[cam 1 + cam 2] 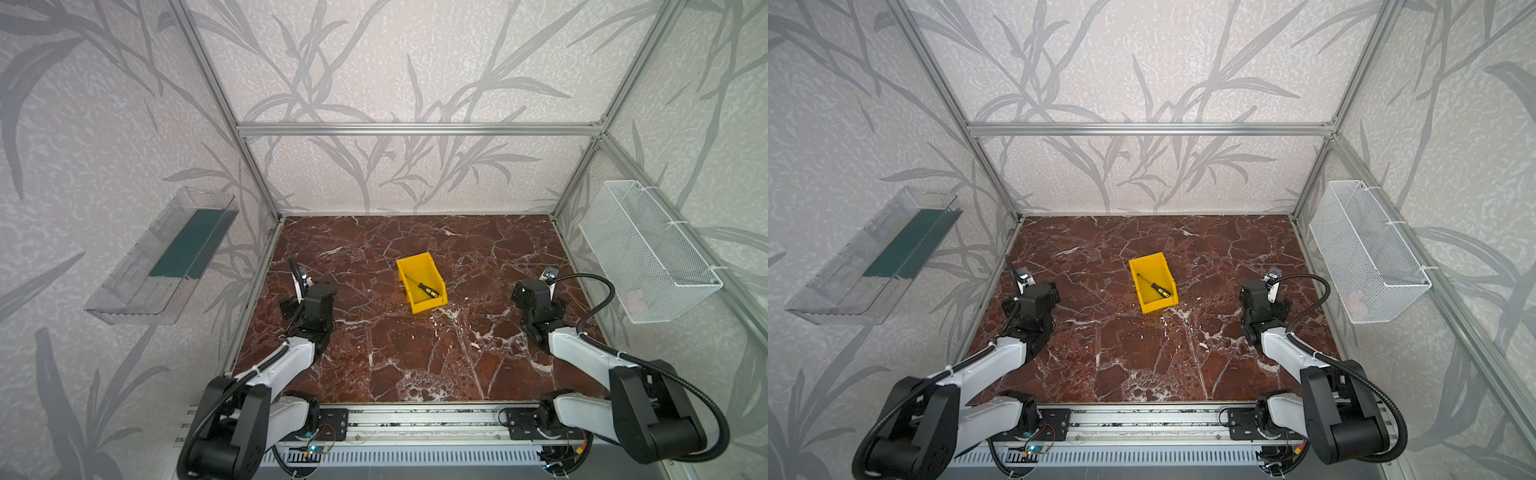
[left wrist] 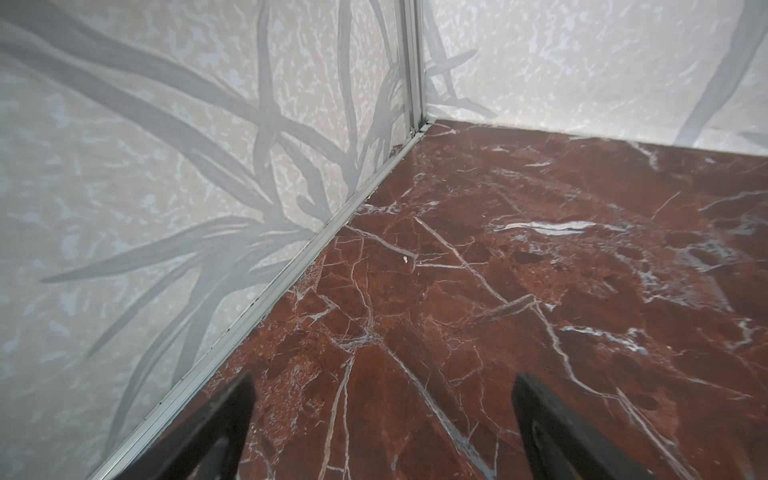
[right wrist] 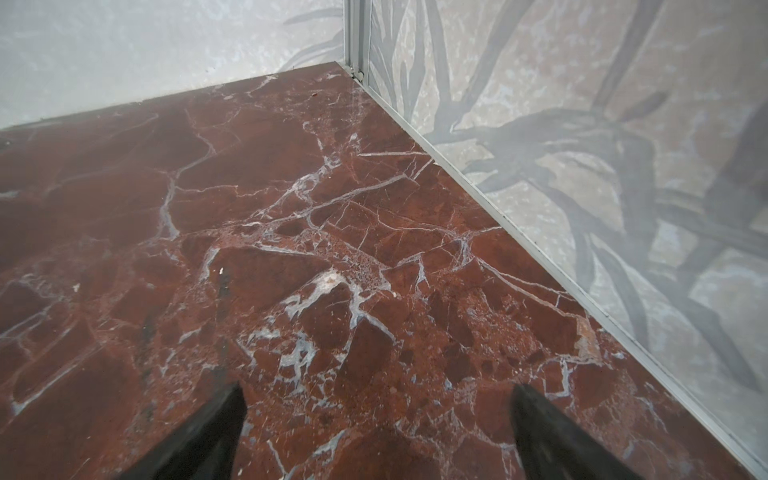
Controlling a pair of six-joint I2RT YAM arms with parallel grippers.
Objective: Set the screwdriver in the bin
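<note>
Black arm bases stand at the near edge of the marble table (image 1: 415, 361), one on each side. Over bare marble by the left wall, the left gripper (image 2: 382, 386) has its jaws spread wide with nothing between them. By the right wall, the right gripper (image 3: 378, 390) is likewise wide apart and empty. In both top views the screwdriver (image 1: 423, 286) (image 1: 1155, 287) lies slantwise inside the bin (image 1: 428, 306) (image 1: 1158, 306), well apart from both arms, its yellow butt toward the near right corner.

Yellow bin (image 1: 430, 306); screwdriver (image 1: 423, 286) black-handled with a yellow butt. Table (image 1: 395, 357) red-brown marble, veined white. Walls (image 1: 395, 62) pale with grey leaf print (basket (image 1: 648, 257) white mesh, tray (image 1: 133, 282) clear over green).
</note>
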